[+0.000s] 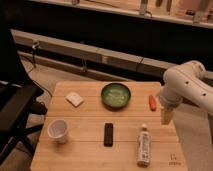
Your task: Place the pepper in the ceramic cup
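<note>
The pepper (152,102) is a small orange-red tapered piece lying on the wooden table (90,120) near its right edge, just right of the green bowl. The ceramic cup (57,131) is whitish, round and upright near the table's front left. My gripper (166,116) hangs from the white arm at the right side, pointing down just right of and slightly in front of the pepper, above the table's right edge. It is far from the cup.
A shallow green bowl (116,95) sits at the back middle. A white sponge-like block (74,99) lies at the back left. A black flat device (108,134) and a lying bottle (143,145) are at the front. A black chair (15,107) stands left.
</note>
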